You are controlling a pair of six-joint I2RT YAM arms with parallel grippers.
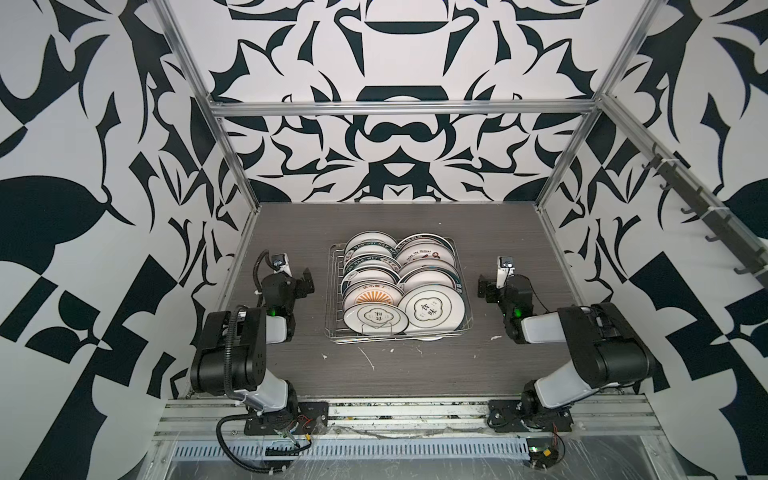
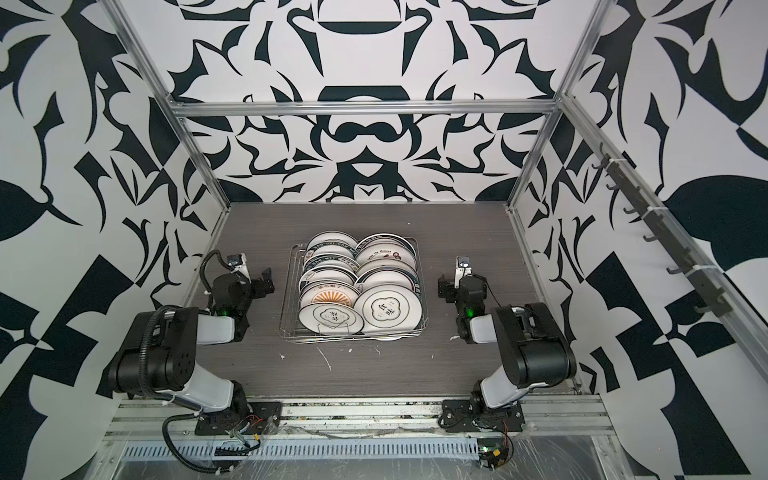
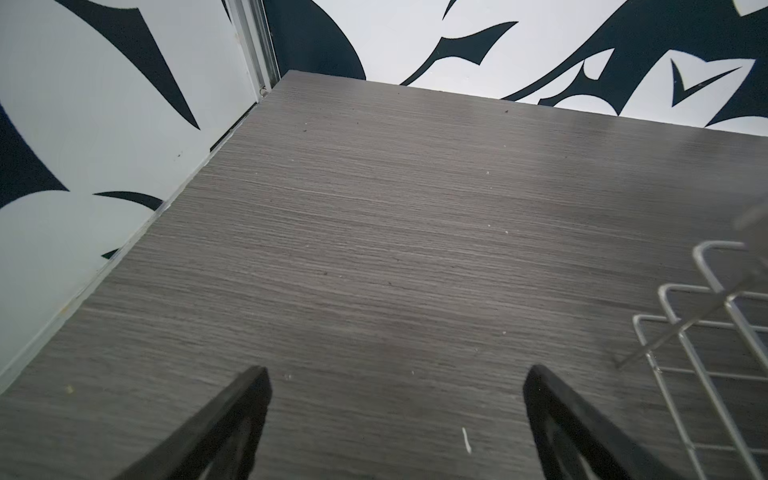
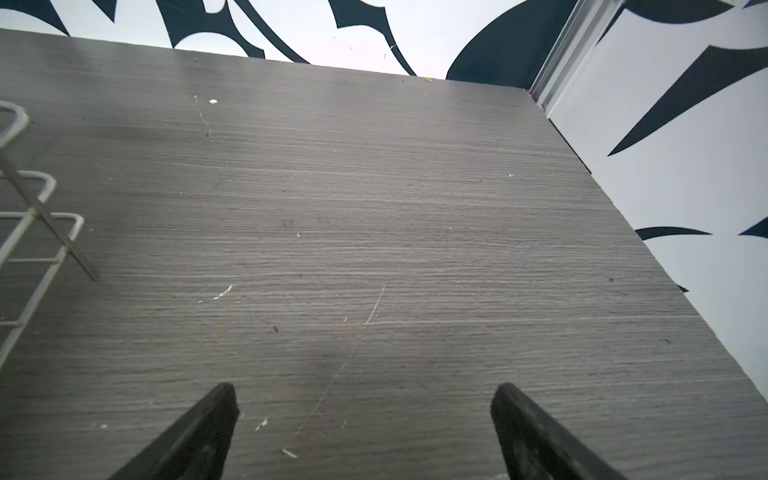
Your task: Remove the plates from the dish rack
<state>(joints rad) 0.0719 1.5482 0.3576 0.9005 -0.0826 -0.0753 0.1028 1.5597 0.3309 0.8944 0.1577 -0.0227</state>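
Note:
The dish rack (image 1: 374,338) (image 2: 332,338), a shallow silver wire basket, stands mid-table in both top views. It is filled with the plates, leaning in two rows. At the front are a large plate with a dark cloud emblem (image 1: 432,309) (image 2: 388,309), a smaller cloud plate (image 1: 376,318) and a sunburst plate (image 1: 372,296). My left gripper (image 1: 308,282) (image 3: 395,374) hovers left of the rack, open and empty. My right gripper (image 1: 482,286) (image 4: 365,388) hovers to the rack's right, also open and empty. Each wrist view shows only a corner of the rack's wire (image 3: 685,286) (image 4: 50,215) and bare table.
The grey wood-grain table (image 1: 395,374) carries small white scuffs and crumbs near its front. Black-and-white patterned walls and aluminium posts close in on the left, back and right. A rail of dark hooks (image 1: 706,208) runs along the right wall.

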